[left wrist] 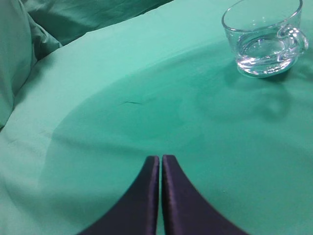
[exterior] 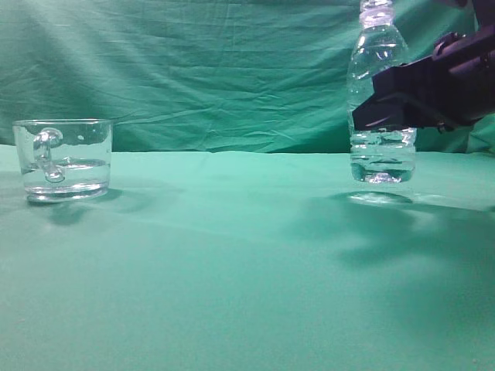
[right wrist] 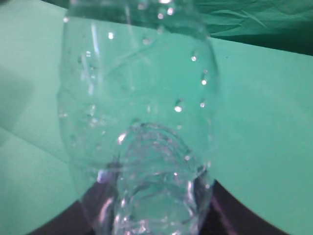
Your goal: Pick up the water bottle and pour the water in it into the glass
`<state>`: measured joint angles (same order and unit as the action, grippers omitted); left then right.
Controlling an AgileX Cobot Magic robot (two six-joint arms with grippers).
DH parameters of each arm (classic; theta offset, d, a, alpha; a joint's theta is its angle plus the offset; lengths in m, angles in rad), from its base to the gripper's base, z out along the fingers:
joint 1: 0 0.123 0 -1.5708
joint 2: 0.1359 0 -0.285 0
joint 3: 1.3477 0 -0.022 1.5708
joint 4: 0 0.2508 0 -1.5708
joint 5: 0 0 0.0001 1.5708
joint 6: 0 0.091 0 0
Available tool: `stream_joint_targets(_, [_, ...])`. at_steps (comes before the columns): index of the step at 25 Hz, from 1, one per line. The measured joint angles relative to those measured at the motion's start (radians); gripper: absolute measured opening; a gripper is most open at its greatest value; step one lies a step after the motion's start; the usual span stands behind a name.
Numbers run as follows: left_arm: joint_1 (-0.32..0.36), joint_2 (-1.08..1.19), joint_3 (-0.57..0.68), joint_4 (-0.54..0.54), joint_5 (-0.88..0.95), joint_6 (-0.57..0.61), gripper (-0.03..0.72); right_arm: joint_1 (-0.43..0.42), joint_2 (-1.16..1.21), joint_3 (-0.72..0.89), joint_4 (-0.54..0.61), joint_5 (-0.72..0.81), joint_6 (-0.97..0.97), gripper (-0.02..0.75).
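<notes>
Now the right hand is clamped round the water bottle at the right of the frame, upright and lifted clear of the desk, on its way back down after the pour. Far left stands the glass, already part-filled. The left hand is closed, empty.

Green cloth-covered table, lightly creased, running back to a hanging green backdrop of the same fabric. Only the glass standing directly on it, at far left in the exterior view, upright, handle turned toward the camera, a shallow layer of water inside. Soft shadows across the cloth beside the mug and at right. Small crease visible in the left wrist view.
</notes>
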<state>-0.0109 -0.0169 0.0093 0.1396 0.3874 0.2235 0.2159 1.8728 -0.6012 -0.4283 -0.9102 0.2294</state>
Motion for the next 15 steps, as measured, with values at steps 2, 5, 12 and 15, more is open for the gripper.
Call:
stream_joint_targets(2, [0.000,0.000,0.000,0.000,0.000,0.000,0.000,0.000,0.010,0.000,0.000,0.000,0.022,0.262])
stream_joint_targets(5, [0.000,0.000,0.000,0.000,0.000,0.000,0.000,0.000,0.012,0.000,-0.006,0.000,0.064,0.262])
stream_joint_targets(12, [0.000,0.000,0.000,0.000,0.000,0.000,0.000,0.000,0.012,0.000,-0.032,0.000,0.076,0.470])
stream_joint_targets(15, [0.000,0.000,0.000,0.000,0.000,0.000,0.000,0.000,0.012,0.000,-0.034,-0.004,0.078,0.586])
